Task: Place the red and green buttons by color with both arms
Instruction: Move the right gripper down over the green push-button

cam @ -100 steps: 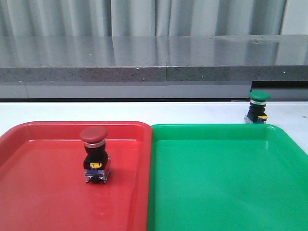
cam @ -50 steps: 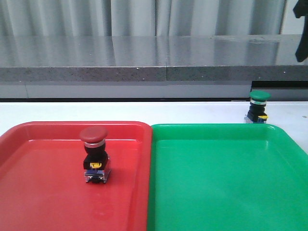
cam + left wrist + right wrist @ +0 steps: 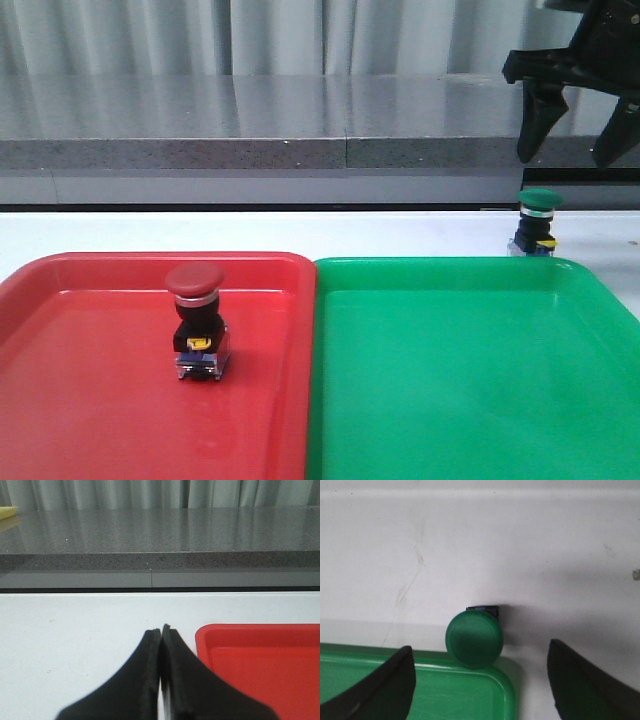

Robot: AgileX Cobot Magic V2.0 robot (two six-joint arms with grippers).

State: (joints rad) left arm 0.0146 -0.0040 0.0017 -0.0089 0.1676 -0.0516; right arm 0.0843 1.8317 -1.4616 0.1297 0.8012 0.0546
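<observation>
Behind the green tray's [image 3: 470, 370] far right corner, the green button [image 3: 538, 220] is standing upright on the table, while the right gripper [image 3: 575, 155], barely in view a second ago, is now hanging spread wide above it, apparently lining up a grasp. The red button [image 3: 197, 320] is already sitting in the red tray [image 3: 90, 400]; the left gripper [image 3: 161, 632] is pressed together, empty.

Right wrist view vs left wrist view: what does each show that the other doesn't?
Only the right wrist view: the green button seen from above, standing on the white table just past the green tray's corner, between the open right hand. Only the left wrist view: the shut left hand, the red tray, the grey ledge. Both: white tabletop.
</observation>
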